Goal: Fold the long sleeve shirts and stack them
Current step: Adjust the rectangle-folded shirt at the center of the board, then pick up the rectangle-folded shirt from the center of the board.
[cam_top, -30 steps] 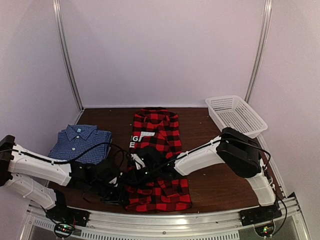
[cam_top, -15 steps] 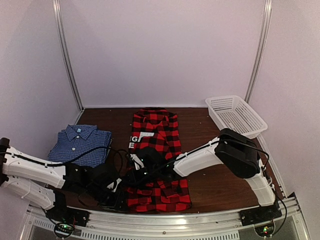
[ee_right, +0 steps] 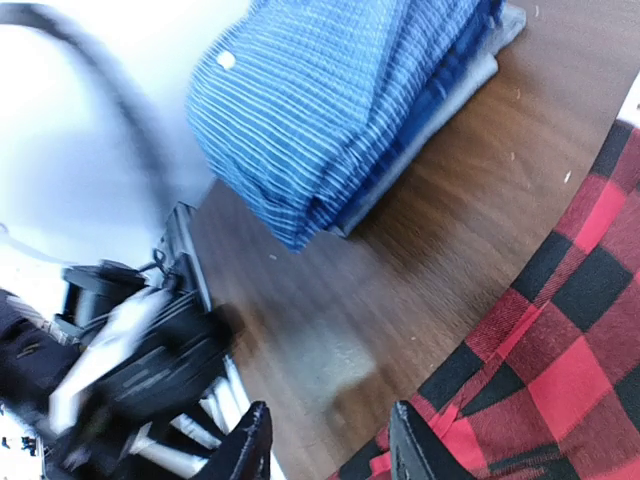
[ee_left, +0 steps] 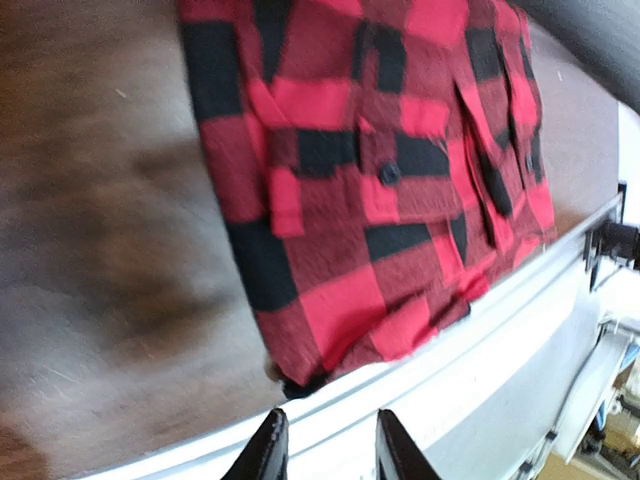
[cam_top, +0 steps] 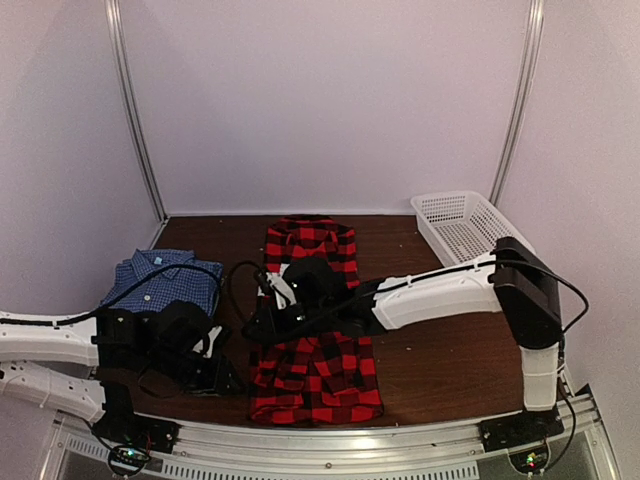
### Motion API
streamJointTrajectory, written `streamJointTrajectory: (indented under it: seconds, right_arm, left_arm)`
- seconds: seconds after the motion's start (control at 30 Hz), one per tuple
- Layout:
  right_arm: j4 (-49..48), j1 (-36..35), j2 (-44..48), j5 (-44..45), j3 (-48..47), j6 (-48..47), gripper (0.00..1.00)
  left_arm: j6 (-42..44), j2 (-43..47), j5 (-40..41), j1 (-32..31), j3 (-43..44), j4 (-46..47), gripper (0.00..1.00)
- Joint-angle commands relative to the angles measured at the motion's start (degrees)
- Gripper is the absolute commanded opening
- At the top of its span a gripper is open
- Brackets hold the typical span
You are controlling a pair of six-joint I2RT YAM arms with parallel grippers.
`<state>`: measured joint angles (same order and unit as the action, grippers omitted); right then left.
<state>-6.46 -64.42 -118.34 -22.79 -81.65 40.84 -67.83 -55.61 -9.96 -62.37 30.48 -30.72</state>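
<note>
Lying folded at the left of the table (cam_top: 440,350) is the blue checked shirt (cam_top: 160,282). The left gripper (ee_left: 330,455) hovers low just left of the near hem of the red-and-black plaid shirt (cam_top: 318,370), its jaws partly parted and empty. That shirt stretches near to far down the middle. The right gripper (ee_right: 325,450) hangs over the shirt's left edge, jaws parted, holding nothing. A white mesh basket (cam_top: 440,197) stands at the far right.

I log the long shirt (cam_top: 318,372) lying mid-table (cam_top: 440,350), running from near edge toward back. Folded shirts (cam_top: 160,280) stacked to its left, apart. Basket (cam_top: 445,198) back right.
</note>
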Motion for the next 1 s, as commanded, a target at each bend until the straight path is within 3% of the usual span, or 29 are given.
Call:
streamJointTrajectory:
  seconds: [0.0, 0.6, 0.77, 0.97]
  right_arm:
    - [1.91, 0.83, 9.97, 4.16, 6.20, -1.37, 0.45]
    - [2.86, 1.23, 45.21, 10.15, 48.63, 8.87, 0.57]
    - [1.23, 1.16, 50.59, 9.92, 55.68, 12.39, 0.60]
    - [-3.84, 1.18, 49.66, 6.48, 60.98, 15.43, 0.60]
  left_arm:
    - [2.80, 0.24, -1.58, 4.98, -1.81, 2.99, 0.32]
    - [2.07, -5.79, -12.27, 7.65, -11.88, 19.82, 0.38]
    - [1.83, -6.22, -13.61, 7.61, -12.63, 21.89, 0.40]
    - [1.98, -8.19, -14.30, 7.58, -12.86, 22.08, 0.42]
